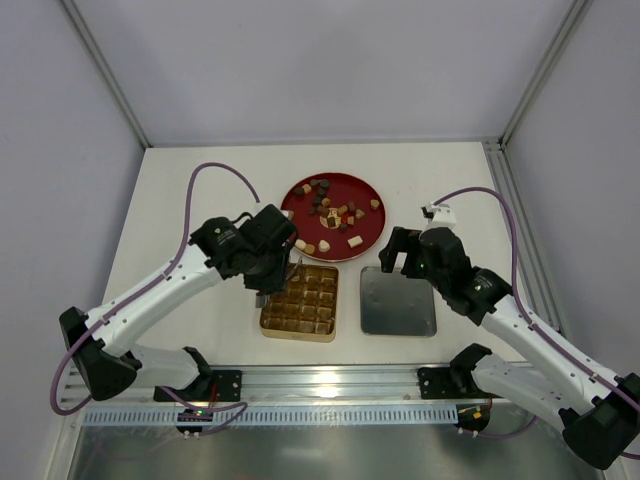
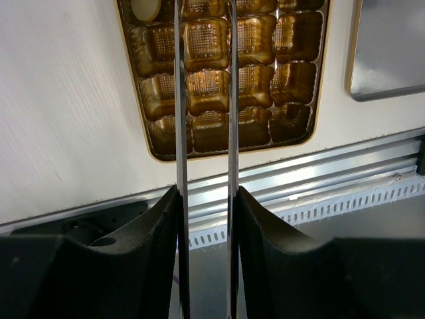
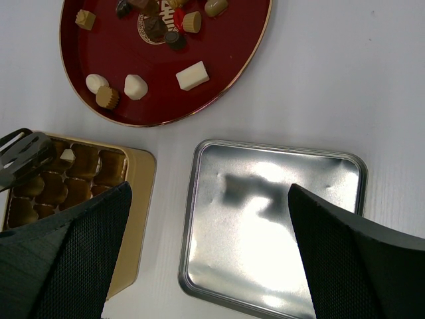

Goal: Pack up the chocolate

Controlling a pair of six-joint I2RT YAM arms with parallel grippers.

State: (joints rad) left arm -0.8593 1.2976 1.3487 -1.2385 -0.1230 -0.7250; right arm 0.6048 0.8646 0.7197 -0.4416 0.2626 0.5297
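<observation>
1. Nearby, just beyond the aluminium rail (image 1: 330,378) at the table's front edge, the gold gridded box (image 1: 312,305) and a flat silver tin lid (image 1: 398,302) lie side by side, a little apart.
2. One cream piece (image 2: 145,8) sits in a far cell of the box's left column. The other cells in view show only their gold lining.
3. The left gripper (image 1: 270,288) hovers over the box's far-left part. Its thin fingers (image 2: 180,100) are parted by a narrow gap with nothing between them.
4. The right gripper (image 1: 399,262) hangs above the lid's far edge, jaws spread wide and holding nothing.
5. Farther back, the chocolate (image 1: 335,212) lies scattered on the round red plate (image 1: 335,182), in dark, tan and cream pieces. The plate sits just beyond the box.
</observation>
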